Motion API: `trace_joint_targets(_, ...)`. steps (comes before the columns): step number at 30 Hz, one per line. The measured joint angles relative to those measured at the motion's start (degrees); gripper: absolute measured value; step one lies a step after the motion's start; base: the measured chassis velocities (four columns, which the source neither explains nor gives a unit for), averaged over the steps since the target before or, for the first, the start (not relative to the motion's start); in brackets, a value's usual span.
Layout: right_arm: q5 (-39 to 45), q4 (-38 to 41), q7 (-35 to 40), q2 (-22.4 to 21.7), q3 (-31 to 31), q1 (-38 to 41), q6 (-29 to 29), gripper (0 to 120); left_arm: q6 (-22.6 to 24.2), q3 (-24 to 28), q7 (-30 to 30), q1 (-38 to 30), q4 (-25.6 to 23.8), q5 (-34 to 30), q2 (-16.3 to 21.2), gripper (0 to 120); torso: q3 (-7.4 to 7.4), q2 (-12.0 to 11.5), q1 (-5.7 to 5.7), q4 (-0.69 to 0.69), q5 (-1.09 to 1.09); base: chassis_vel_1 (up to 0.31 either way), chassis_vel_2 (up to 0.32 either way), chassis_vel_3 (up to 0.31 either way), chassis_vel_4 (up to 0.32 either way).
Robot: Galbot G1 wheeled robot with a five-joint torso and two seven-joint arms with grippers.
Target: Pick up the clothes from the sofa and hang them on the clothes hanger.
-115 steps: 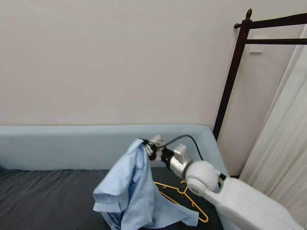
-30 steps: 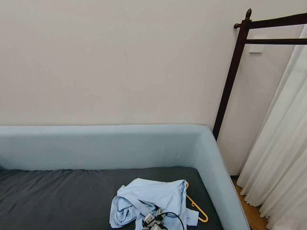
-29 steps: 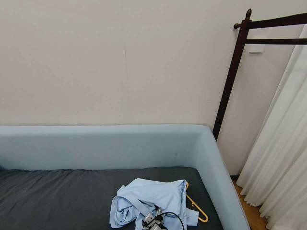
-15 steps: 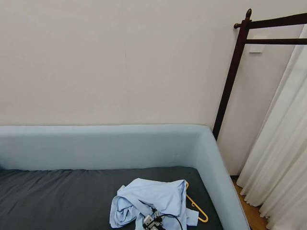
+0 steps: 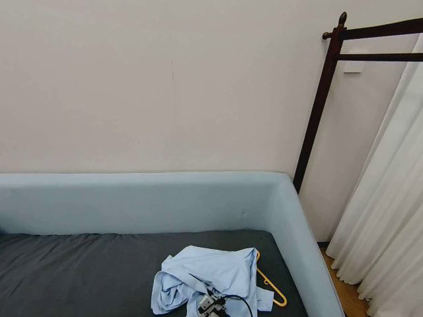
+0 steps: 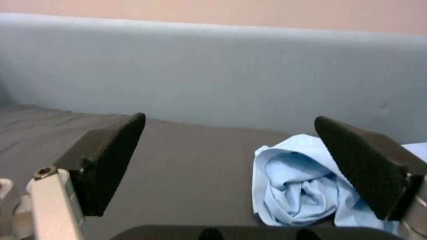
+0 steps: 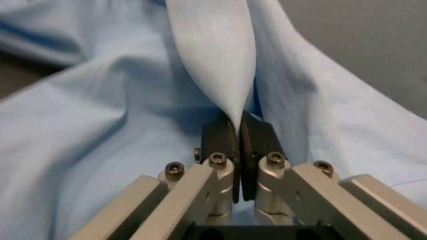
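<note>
A light blue shirt [image 5: 206, 276] lies crumpled on the sofa's dark seat [image 5: 79, 277], near the right end. An orange hanger [image 5: 273, 292] sticks out from under its right side. My right gripper [image 5: 210, 305] sits low on the shirt's near edge. In the right wrist view this gripper [image 7: 238, 129] is shut on a raised fold of the shirt [image 7: 220, 60]. My left gripper [image 6: 233, 165] hovers open over the seat, and its wrist view has the bunched shirt [image 6: 300, 186] just ahead of it.
The sofa's pale blue back [image 5: 145, 201] and right arm [image 5: 301, 257] wall in the seat. A dark wooden clothes rack [image 5: 319, 105] stands beyond the sofa's right end, against the wall. White curtains [image 5: 390, 218] hang at the far right.
A few seconds ago my right arm held the shirt up high; now the shirt lies heaped on the seat with the gripper low on it. Over the last second, my right gripper shut on the shirt.
</note>
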Motion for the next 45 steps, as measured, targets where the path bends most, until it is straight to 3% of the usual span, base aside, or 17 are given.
trace_joint_targets(9, 8.9, 16.3, -2.2, -8.5, 0.1, 1.4, -1.5, 0, 2.0, 0.3, 0.0, -3.5, 2.1, -1.1, 2.1, 100, 0.0, 0.0, 0.0, -0.01, 0.0, 0.0, 0.0, 0.0, 0.0)
trace_joint_targets(15, 12.7, 24.9, -1.8, -12.2, 0.0, 4.5, -3.2, 0, 4.2, 1.4, 1.4, -6.8, 5.0, -4.8, 4.9, 100, 0.0, 0.0, 0.0, 0.0, -0.01, 0.0, 0.0, 0.0, 0.0)
trace_joint_targets(18, 14.4, 28.7, -1.5, -13.7, 0.4, 6.1, -4.5, 0, 5.7, 2.8, 2.9, -9.7, 8.8, -8.9, 7.8, 100, 0.0, 0.0, 0.0, 0.0, -0.01, 0.0, 0.0, 0.0, 0.0)
trace_joint_targets(25, 15.3, 30.8, -0.9, -15.3, 1.4, 6.3, -5.2, 0, 7.8, 7.4, 4.4, -16.9, 17.7, -15.4, 11.2, 100, 0.0, 0.0, 0.0, 0.0, -0.02, 0.0, 0.0, 0.0, 0.0)
trace_joint_targets(29, 15.8, 31.7, -0.8, -16.4, 2.4, 5.6, -5.7, 0, 9.1, 11.2, 5.8, -24.9, 23.9, -18.2, 12.6, 99, 0.0, 0.0, -0.01, -0.03, -0.01, 0.0, 0.0, 0.0, 0.0)
trace_joint_targets(36, 16.3, 31.3, -1.0, -15.7, 2.0, 7.1, -5.8, 0, 9.7, 13.9, 7.0, -29.6, 29.1, -18.2, 11.7, 98, 0.01, 0.0, -0.01, 0.02, -0.01, 0.0, 0.0, 0.0, 0.0)
trace_joint_targets(45, 17.4, 30.5, -1.1, -15.1, 3.0, 7.7, -6.1, 0, 10.2, 16.9, 10.1, -35.1, 34.8, -18.8, 9.9, 94, 0.0, 0.0, 0.0, -0.01, -0.01, 0.0, 0.0, 0.0, 0.0)
